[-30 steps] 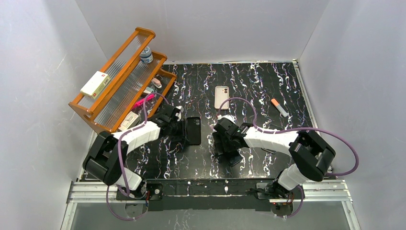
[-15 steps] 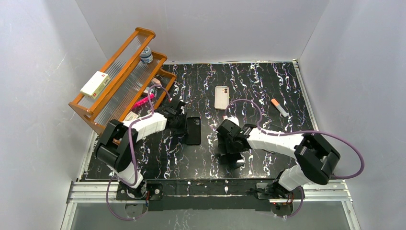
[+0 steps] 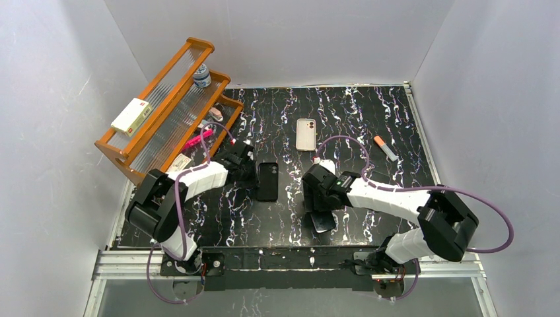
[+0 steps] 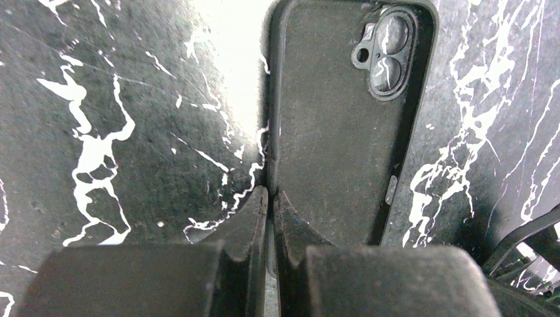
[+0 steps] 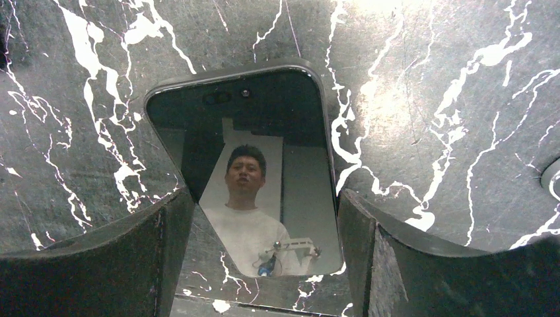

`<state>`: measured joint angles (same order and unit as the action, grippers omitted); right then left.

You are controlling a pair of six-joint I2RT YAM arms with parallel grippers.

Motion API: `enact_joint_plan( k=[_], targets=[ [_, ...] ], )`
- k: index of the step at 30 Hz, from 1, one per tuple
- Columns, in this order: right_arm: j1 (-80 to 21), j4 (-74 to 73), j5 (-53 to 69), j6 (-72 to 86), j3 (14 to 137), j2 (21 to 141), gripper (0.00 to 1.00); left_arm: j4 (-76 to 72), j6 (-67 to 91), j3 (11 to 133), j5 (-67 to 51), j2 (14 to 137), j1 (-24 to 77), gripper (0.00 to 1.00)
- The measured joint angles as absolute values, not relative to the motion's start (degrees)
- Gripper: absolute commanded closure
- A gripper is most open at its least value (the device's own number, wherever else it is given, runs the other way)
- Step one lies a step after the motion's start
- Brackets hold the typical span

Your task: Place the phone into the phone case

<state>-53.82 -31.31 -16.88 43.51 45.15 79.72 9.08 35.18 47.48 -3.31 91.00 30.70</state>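
Straddling the phone (image 5: 244, 165), right pincer (image 5: 264, 198) maybe touches.

A black marble-patterned table (image 3: 370, 112) with white veining is sitting between pale walls (image 3: 290, 39). At its far left corner a stepped wooden rack (image 3: 201, 43) with ribbed clear shelves is standing at an angle. A white-and-green box (image 3: 131, 116) is lying flat on the rack's highest tier, and a small blue-and-white can (image 3: 202, 76) is standing upright near its far end. Something pink (image 3: 201, 139) (too small to identify) is resting on a lower tier. An orange-capped marker (image 3: 385, 148) is lying tilted on the table toward the far right. Left of centre, an empty black phone case is lying open side up, showing its camera cutout.
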Motion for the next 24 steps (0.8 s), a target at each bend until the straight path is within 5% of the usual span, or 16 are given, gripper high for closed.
enact_joint_plan(
  k=[6, 13, 24],
  targets=[
    [-53.8, -31.6, -17.3, 44.3, 45.1, 79.4, 0.46, 8.3, 40.0, 44.4, -1.8, 88.2, 34.7, 1.00],
    [-53.8, -31.6, -17.2, 45.3, 45.1, 77.9, 0.47, 8.6, 49.4, 39.9, -2.1, 83.6, 40.3, 0.67],
    [-53.8, -31.5, -15.7, 46.7, 45.1, 74.2, 0.50, -0.8, 57.4, 32.4, -9.0, 76.8, 41.3, 0.50]
  ],
)
